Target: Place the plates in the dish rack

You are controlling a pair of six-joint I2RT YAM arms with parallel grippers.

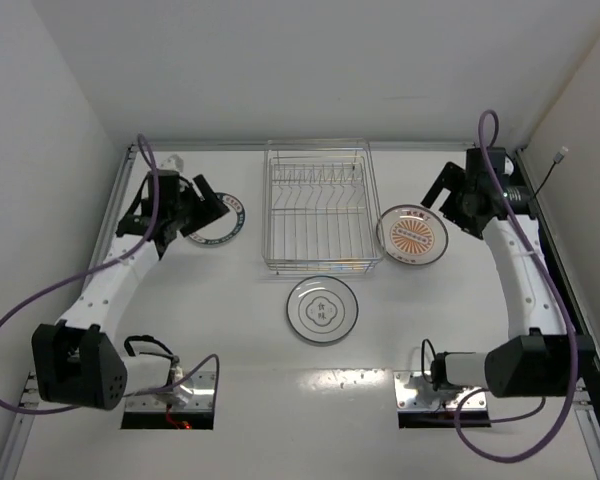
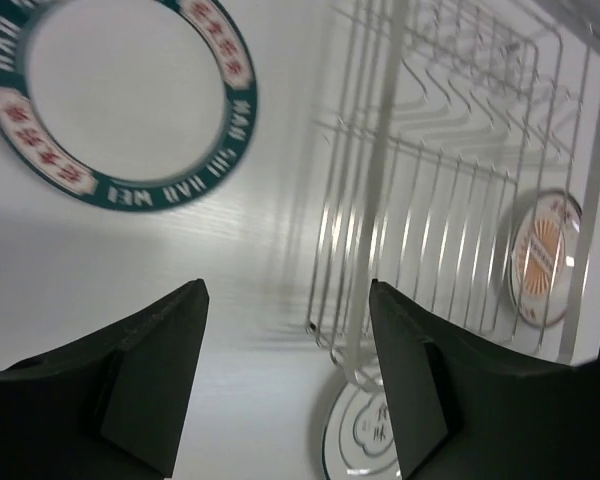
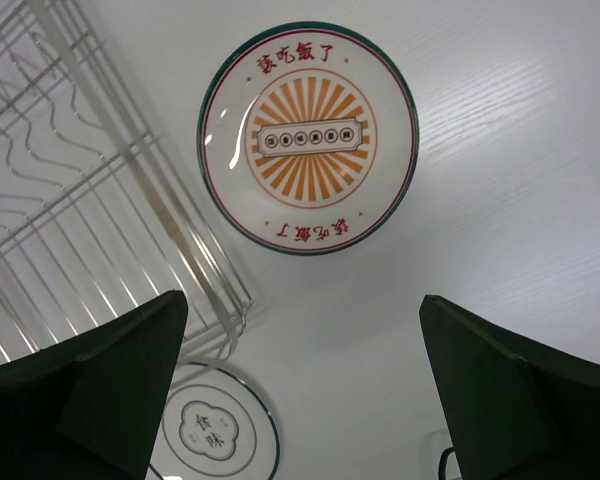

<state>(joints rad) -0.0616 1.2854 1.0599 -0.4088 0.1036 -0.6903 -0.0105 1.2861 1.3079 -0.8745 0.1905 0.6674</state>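
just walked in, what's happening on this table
Two robot arms are set to load plates into the dish rack, which holds no plate yet. The left pincer hangs open near the dark-banded plate, and the right pincer hangs open over the orange sunburst plate. The ringed plate lies in front of the rack. All three lie flat on the table, ungrasped.

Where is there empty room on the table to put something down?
Bare table lies between the left arm and the ringed plate, and between that plate and the right arm. The dish rack holds nothing too. It is crowded around the rack: the sunburst plate sits close on its right, the ringed plate at its front.
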